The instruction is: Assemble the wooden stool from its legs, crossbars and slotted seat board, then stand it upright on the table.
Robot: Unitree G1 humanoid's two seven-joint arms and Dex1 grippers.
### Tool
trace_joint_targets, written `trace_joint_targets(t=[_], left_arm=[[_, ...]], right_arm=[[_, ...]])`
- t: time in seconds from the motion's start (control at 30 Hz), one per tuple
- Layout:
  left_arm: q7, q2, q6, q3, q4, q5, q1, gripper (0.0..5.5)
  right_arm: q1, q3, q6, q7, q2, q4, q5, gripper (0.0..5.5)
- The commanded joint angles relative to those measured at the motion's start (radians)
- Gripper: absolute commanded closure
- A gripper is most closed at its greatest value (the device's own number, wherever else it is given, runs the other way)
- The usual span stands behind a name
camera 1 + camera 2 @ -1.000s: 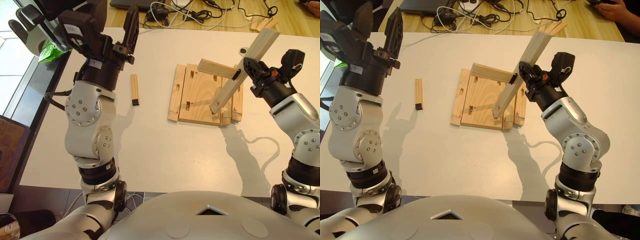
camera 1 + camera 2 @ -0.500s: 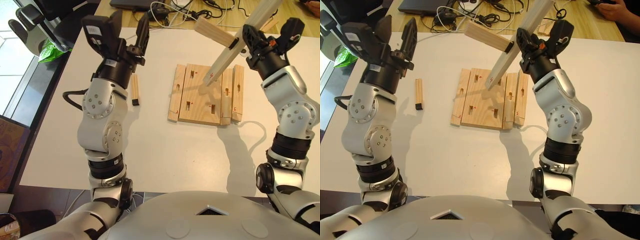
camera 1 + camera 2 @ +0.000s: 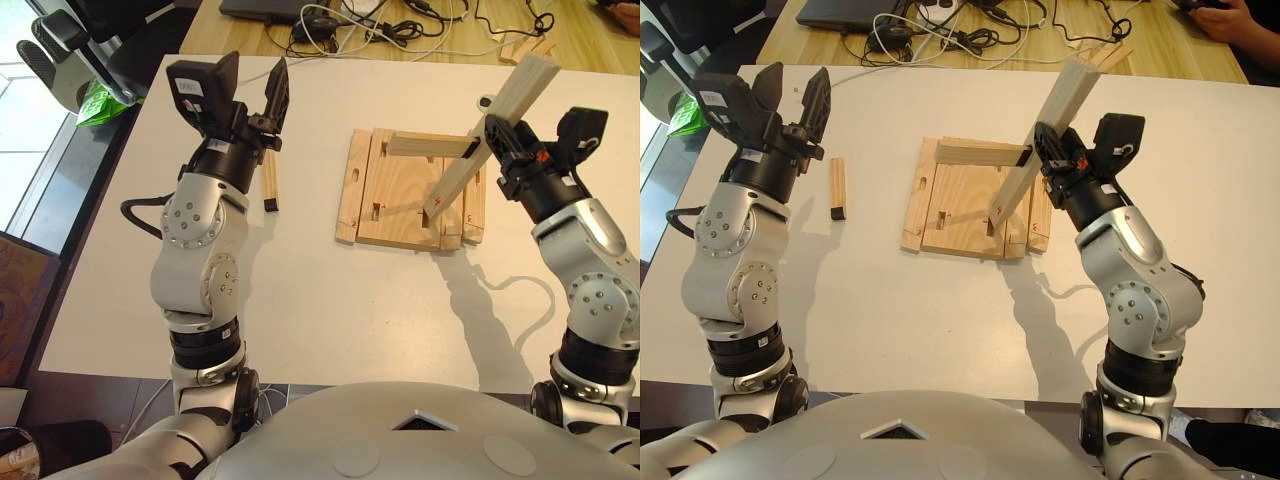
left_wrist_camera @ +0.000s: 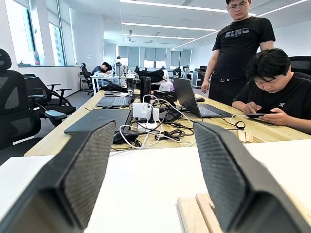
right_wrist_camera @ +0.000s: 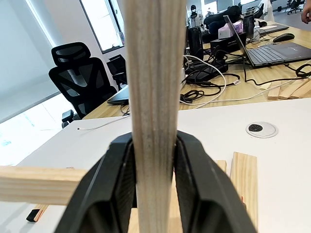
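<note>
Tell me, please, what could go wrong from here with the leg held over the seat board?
The right gripper holds the leg tilted, so its lower end may jam or miss a slot in the seat board.
Nothing steadies the board: the left gripper hangs open, apart from it, so a push could slide it.
The crossbar juts sideways and may twist the grip.

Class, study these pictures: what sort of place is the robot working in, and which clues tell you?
Probably an open-plan office or lab: a long desk with laptops, a black office chair and strip ceiling lights.
</note>
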Motion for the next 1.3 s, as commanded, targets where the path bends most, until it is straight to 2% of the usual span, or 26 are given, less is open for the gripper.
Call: trace_joint_targets(t=[0.03,0.3,0.57,0.8,0.93,1.03,1.13,1.3], left_arm=[[0.005,-0.001,0.006,0.0,-0.009,0.007,-0.001,2.53],[0.037,-0.01,0.01,0.016,-0.036,0.011,0.014,2.53],[0.126,-0.035,0.049,0.128,-0.084,-0.03,-0.036,2.53],[0.175,-0.037,0.09,0.169,-0.102,-0.044,-0.082,2.5],[0.193,-0.041,0.082,0.155,-0.104,-0.027,-0.094,2.5],[0.197,-0.037,0.055,0.099,-0.119,0.019,-0.075,2.5],[0.206,-0.057,0.035,0.046,-0.125,0.058,-0.056,2.5],[0.229,-0.099,0.009,0.026,-0.126,0.09,-0.038,2.5]], right_arm=[[0.079,0.017,0.044,0.003,-0.005,-0.006,-0.016,4.5],[0.172,0.017,0.069,-0.035,0.016,-0.073,-0.005,4.5],[0.286,0.032,0.052,-0.048,-0.016,-0.135,-0.072,4.5],[0.321,0.047,0.041,-0.063,-0.01,-0.161,-0.123,4.5],[0.296,0.024,0.064,-0.083,0.018,-0.162,-0.086,4.5],[0.251,0.015,0.065,-0.08,0.023,-0.15,-0.064,4.5],[0.179,-0.003,0.065,-0.095,0.036,-0.117,-0.051,4.5],[0.051,-0.069,0.084,-0.146,0.083,-0.065,0.017,4.5]])
